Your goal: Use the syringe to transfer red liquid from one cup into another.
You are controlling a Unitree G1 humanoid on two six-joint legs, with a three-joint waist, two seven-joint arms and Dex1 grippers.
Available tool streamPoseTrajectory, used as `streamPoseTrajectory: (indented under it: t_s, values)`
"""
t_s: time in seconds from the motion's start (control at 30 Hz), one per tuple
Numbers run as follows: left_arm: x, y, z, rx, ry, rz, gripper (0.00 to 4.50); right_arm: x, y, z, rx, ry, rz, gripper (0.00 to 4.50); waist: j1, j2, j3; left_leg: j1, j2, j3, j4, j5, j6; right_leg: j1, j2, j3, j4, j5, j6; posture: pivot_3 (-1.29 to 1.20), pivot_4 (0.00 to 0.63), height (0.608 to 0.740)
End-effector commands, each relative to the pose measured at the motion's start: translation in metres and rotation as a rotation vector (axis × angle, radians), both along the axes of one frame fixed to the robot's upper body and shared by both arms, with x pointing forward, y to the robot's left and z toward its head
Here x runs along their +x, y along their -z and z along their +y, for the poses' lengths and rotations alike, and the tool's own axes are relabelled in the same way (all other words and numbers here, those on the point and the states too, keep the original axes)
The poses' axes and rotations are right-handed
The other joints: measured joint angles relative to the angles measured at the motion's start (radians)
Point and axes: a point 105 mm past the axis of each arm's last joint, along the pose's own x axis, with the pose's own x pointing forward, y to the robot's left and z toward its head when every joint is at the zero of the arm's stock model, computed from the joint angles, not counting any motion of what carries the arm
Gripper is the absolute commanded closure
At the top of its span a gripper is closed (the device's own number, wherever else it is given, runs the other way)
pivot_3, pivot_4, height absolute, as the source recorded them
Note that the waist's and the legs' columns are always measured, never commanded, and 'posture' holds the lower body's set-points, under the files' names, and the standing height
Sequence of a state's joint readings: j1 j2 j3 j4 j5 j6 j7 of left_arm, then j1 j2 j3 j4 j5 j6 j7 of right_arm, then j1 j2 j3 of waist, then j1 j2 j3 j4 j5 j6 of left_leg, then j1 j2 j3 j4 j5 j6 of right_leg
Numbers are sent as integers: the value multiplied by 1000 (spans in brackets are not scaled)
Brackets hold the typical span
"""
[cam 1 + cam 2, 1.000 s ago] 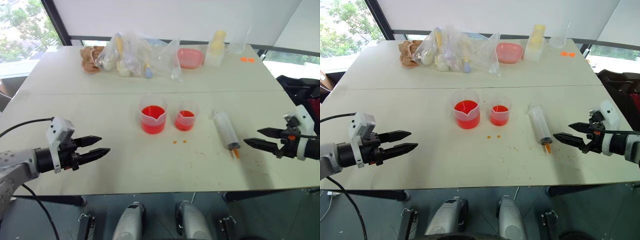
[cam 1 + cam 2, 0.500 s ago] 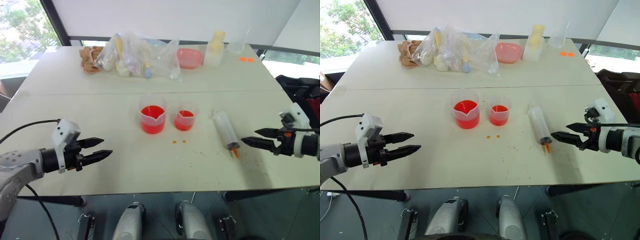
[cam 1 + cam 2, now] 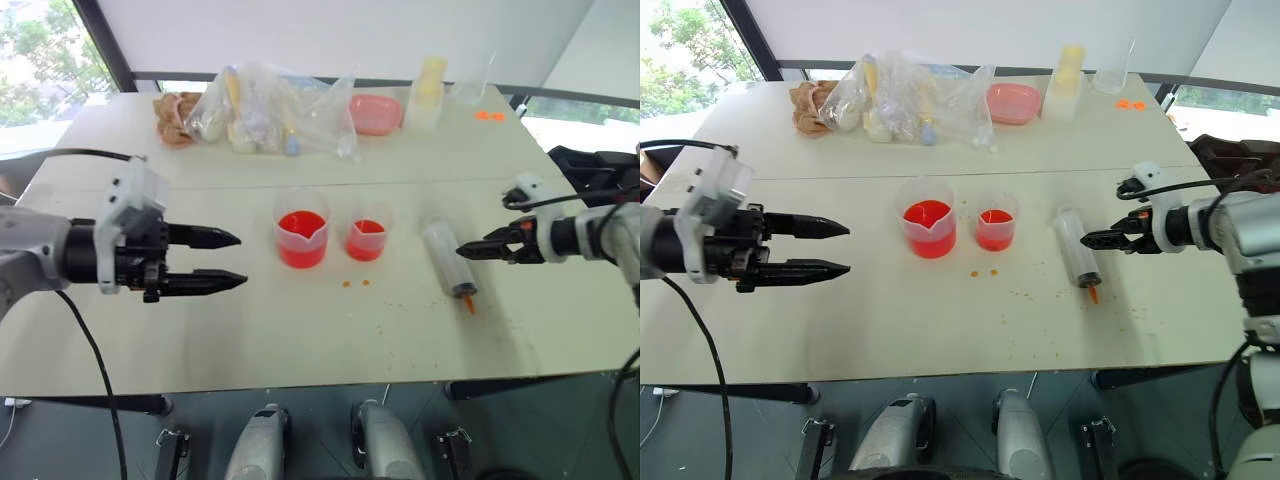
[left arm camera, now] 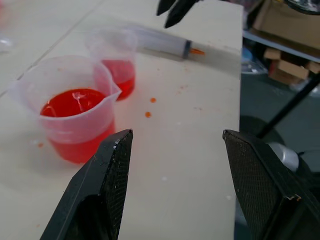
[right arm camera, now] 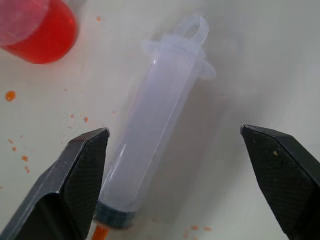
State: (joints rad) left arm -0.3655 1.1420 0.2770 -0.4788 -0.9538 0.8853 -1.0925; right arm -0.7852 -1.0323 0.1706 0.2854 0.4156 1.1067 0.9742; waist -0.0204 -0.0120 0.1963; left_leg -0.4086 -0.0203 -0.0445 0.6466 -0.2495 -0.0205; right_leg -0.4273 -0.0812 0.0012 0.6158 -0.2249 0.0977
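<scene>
Right tool (image 3: 470, 249), jaws wide, is hovering beside syringe (image 3: 447, 258) on desk (image 3: 300, 320); light, slick barrel probably best pinched mid-length.

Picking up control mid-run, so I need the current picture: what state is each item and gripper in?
syringe: lying flat on the table, not gripped, plunger pushed in
larger beaker: upright, part full of red liquid
smaller cup: upright, part full of red liquid
left gripper: open, empty
right gripper: open, empty, beside the syringe
</scene>
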Motion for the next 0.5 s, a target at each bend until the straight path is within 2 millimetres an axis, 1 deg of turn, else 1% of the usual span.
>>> streamPoseTrajectory:
  t_s: [0.03, 0.1, 0.17, 0.23, 0.33, 0.4, 0.43, 0.5]
  values:
    - [1, 2, -6, 46, 47, -44, 1479, 16, -5, 7, 27, 20, 24, 102, -3, 0, 0, 1, 0, 0, 0, 0, 0, 0, 0, 0, 1, 0, 0, 0, 150, 740]
    - [3, 7, -8, 38, 46, -41, 1479, 26, -2, 13, 64, 54, 51, 102, -3, 0, 0, 0, 0, 0, 0, 0, 0, 0, 0, 0, 1, 1, 1, 0, 150, 740]
    - [3, 17, -7, 71, 41, -43, 1479, 31, 1, 18, 85, 67, 81, 102, 0, 0, 0, 0, 0, 0, 0, 0, 0, 0, 0, 0, 1, 2, 3, 0, 150, 740]
    - [3, 26, -6, 88, 33, -40, 1479, 35, 10, 25, 80, 70, 125, 102, 1, 0, 0, 0, 0, 0, 0, 0, 0, -1, 0, 0, 1, 2, 3, 0, 150, 740]
    - [3, 30, -6, 85, 21, -42, 1479, 34, 24, 33, 31, 36, 177, 102, 6, 0, 0, 0, 0, 0, 0, 0, 0, -1, 0, 0, 2, 2, 4, 0, 150, 740]
    - [3, 32, -5, 85, 8, -46, 1479, 33, 34, 34, -2, 20, 198, 622, 6, -1, -1, 0, 0, 0, 1, 0, 0, 0, 0, 0, 2, 2, 4, 0, 150, 740]
    - [3, 34, -4, 89, 1, -48, 1479, 32, 37, 33, -12, 16, 207, 972, 5, -1, -1, 0, 0, 0, 1, 0, 0, 0, 0, 0, 2, 2, 4, 0, 150, 740]
    - [3, 36, -2, 99, -12, -50, 1479, 31, 41, 32, -26, 15, 217, 2002, 4, -1, -1, 0, 0, 0, 1, 0, 0, 0, 0, 0, 2, 2, 4, 0, 150, 740]
